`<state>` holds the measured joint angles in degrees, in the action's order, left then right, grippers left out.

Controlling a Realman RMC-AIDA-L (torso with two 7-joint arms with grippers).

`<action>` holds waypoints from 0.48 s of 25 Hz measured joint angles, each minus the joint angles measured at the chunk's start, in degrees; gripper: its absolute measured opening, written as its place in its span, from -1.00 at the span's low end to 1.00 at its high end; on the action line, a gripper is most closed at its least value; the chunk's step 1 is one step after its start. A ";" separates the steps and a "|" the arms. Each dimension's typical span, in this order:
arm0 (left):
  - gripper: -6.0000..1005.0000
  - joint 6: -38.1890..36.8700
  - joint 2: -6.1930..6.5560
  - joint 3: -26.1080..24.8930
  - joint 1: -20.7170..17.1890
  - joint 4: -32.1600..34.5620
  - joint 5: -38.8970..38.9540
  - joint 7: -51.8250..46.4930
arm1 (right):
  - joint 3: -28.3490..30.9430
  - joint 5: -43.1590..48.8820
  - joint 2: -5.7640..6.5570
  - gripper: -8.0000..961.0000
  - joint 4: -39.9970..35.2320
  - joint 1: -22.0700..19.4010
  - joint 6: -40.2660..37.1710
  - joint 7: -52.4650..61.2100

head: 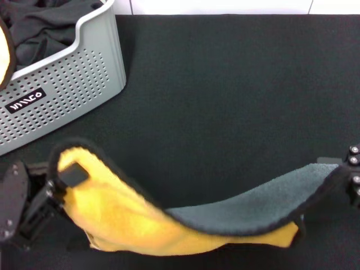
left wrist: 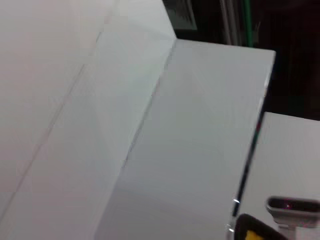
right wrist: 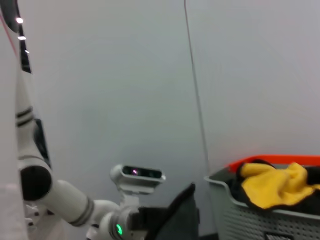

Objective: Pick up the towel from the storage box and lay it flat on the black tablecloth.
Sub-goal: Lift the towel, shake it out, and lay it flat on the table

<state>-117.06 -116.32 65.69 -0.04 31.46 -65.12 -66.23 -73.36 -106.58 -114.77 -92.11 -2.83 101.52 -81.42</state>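
Observation:
The towel point(head: 169, 222), yellow on one face and grey on the other with black trim, hangs in a sagging span low over the black tablecloth point(head: 225, 84). My left gripper point(head: 66, 183) is shut on its left corner, with one black pad lying on the yellow face. At the right edge of the head view, my right gripper point(head: 350, 179) holds the grey right corner. The storage box point(head: 67, 84), light grey and perforated, stands at the back left. The right wrist view shows a grey towel corner point(right wrist: 180, 215) and the storage box point(right wrist: 240, 212). A yellow towel tip point(left wrist: 255, 232) peeks into the left wrist view.
A dark charcoal cloth point(head: 39, 28) lies inside the storage box, and a yellow cloth point(right wrist: 272, 185) hangs over its rim. White wall panels point(left wrist: 150, 125) stand behind the table. The tablecloth stretches wide to the right of the box.

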 joint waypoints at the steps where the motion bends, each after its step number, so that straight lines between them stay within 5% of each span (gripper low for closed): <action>1: -0.93 0.00 -0.06 0.95 -0.29 0.65 0.01 0.03 | -0.65 -0.52 -0.04 -0.88 -0.15 -0.01 0.05 0.12; 6: -0.93 -0.02 0.12 5.84 -3.29 3.33 3.39 -0.22 | -4.52 -3.91 0.35 -0.88 0.13 -0.40 0.32 0.28; 12: -0.93 -0.03 2.04 13.20 -8.87 7.98 10.69 0.29 | -6.58 -9.36 0.74 -0.88 5.40 -1.19 0.71 -0.51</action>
<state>-117.09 -114.28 78.89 -8.90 39.44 -54.44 -65.93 -79.94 -115.95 -114.03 -86.71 -4.02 102.23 -81.93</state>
